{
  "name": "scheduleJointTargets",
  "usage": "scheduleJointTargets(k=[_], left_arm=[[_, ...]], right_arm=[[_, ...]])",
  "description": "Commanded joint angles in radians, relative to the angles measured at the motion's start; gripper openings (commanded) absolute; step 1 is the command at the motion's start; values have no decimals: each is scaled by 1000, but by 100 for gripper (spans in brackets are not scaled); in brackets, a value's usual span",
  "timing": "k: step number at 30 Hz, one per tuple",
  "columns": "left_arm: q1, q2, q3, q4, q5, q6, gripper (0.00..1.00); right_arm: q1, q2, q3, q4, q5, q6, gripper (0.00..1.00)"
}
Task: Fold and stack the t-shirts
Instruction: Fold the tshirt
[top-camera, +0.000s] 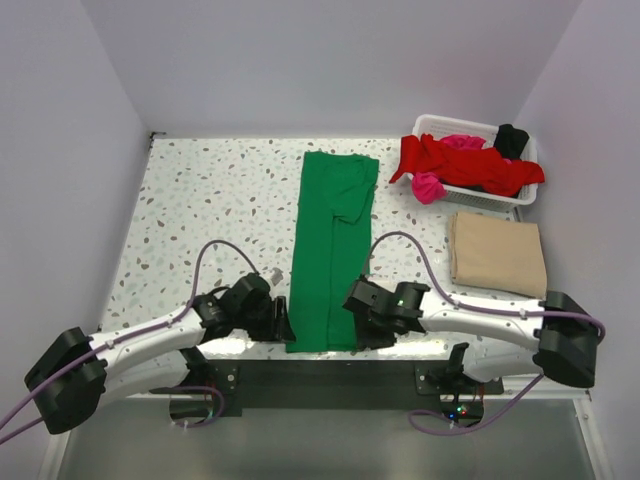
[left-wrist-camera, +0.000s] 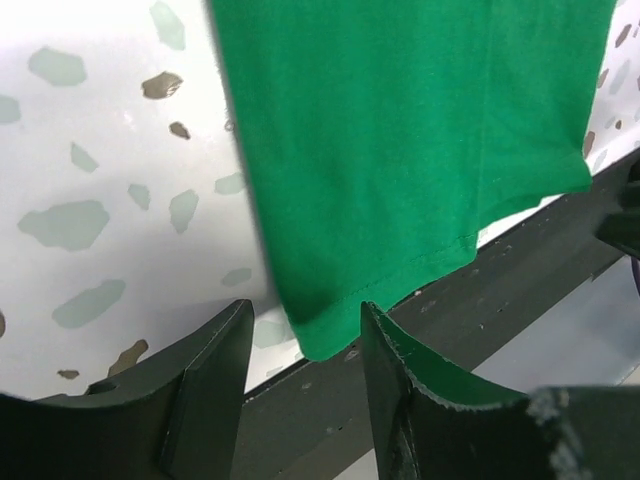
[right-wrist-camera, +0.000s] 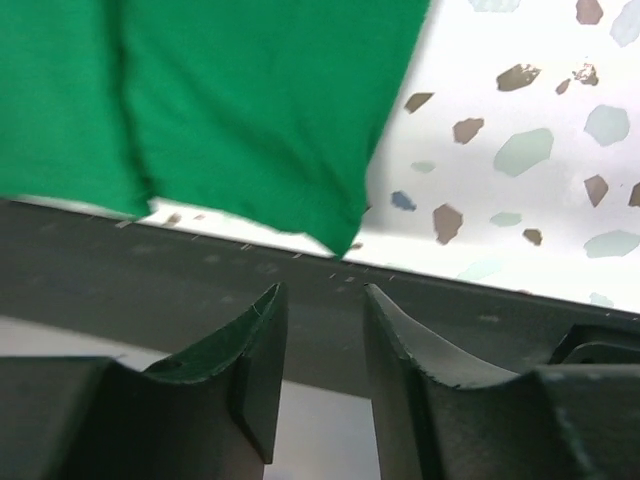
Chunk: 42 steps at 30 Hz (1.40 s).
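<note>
Bright green cloth t-shirt (top-camera: 330, 250), folded into long strip, lies mid speckled tabletop (top-camera: 200, 200), hem at near edge. Light, limp, will sag: pinch near hem corners. Left gripper (left-wrist-camera: 303, 325), right gripper (right-wrist-camera: 322, 300) both parted, empty

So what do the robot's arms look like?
The left arm and right arm are white tubes with chunky black joints. A thin purple cable loops along each. The left gripper and right gripper are black, each with two curved fingers.

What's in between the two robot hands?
The near end of the green t-shirt lies between the left gripper and right gripper, as the top view shows.
</note>
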Motion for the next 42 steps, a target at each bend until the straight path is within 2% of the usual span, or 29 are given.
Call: scheduleJointTargets(k=[1, 5, 11, 17, 23, 32, 42], left_arm=[[-19, -16, 9, -89, -59, -37, 52], [-28, -2, 5, -88, -53, -42, 52], [-40, 5, -1, -92, -56, -45, 50], [-43, -24, -5, -108, -68, -62, 50], [-45, -22, -4, -105, -70, -68, 50], [-45, -5, 5, -102, -73, -71, 50], [-46, -1, 1, -102, -65, -69, 49]], right_arm=[[1, -139, -17, 5, 2, 58, 40], [0, -172, -66, 54, 30, 91, 44], [-11, -89, -96, 121, 60, 63, 43], [-66, -130, -109, 134, 96, 48, 41], [-135, -216, -200, 192, 51, 69, 41], [-144, -115, -200, 249, -35, 22, 38], [-144, -107, -229, 273, -78, 31, 35]])
